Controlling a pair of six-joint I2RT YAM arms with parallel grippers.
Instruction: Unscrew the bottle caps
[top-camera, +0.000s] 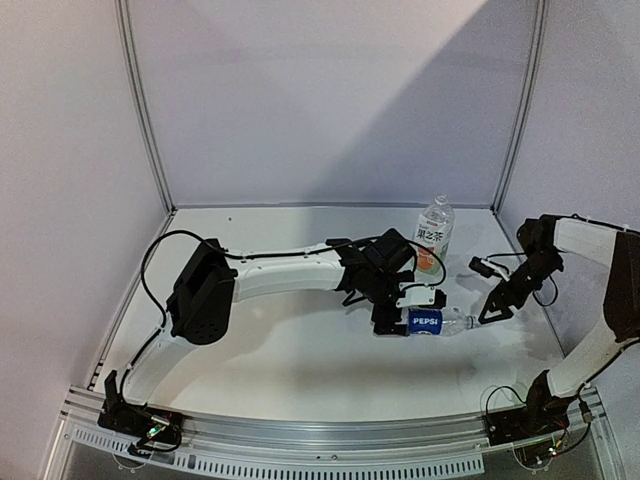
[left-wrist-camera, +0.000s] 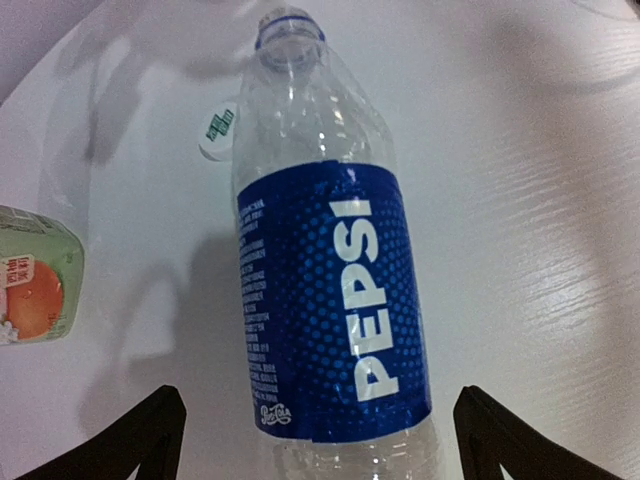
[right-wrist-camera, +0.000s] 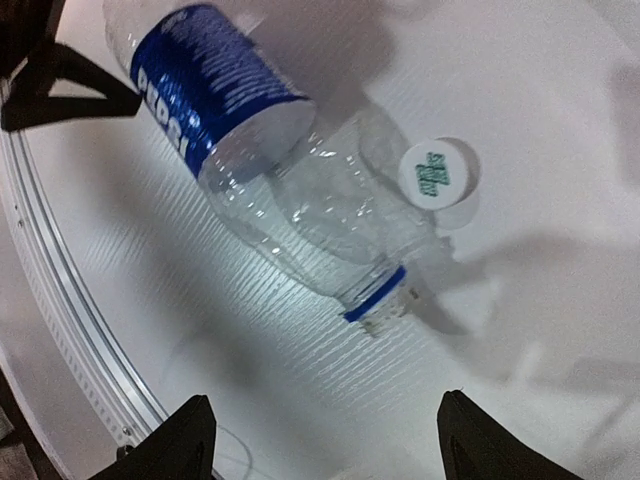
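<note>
Two bottles occupy the right half of the table (top-camera: 300, 370). The Pepsi bottle (top-camera: 425, 322) lies on its side with its neck pointing right, and the wider bottle (top-camera: 435, 232) stands upright just beyond it. The white cap (right-wrist-camera: 438, 172) lies loose on the table, just beside the Pepsi bottle's shoulder on its far side. The Pepsi neck shows only a blue ring (right-wrist-camera: 375, 298) and what looks like an open mouth. No blue cap is in view.

The left gripper (left-wrist-camera: 320, 392) straddles the lower body of the Pepsi bottle with its jaws spread wide, a gap showing on each side. The right gripper (right-wrist-camera: 325, 398) hovers above the neck, parted and holding nothing.

Judged step: closing in on the Pepsi bottle to grip it and work at its neck. Whether the standing bottle is still capped is too small to tell. The next move calls for closing the left gripper on the Pepsi bottle and bringing the right gripper to its neck, then checking the standing bottle's top.
</note>
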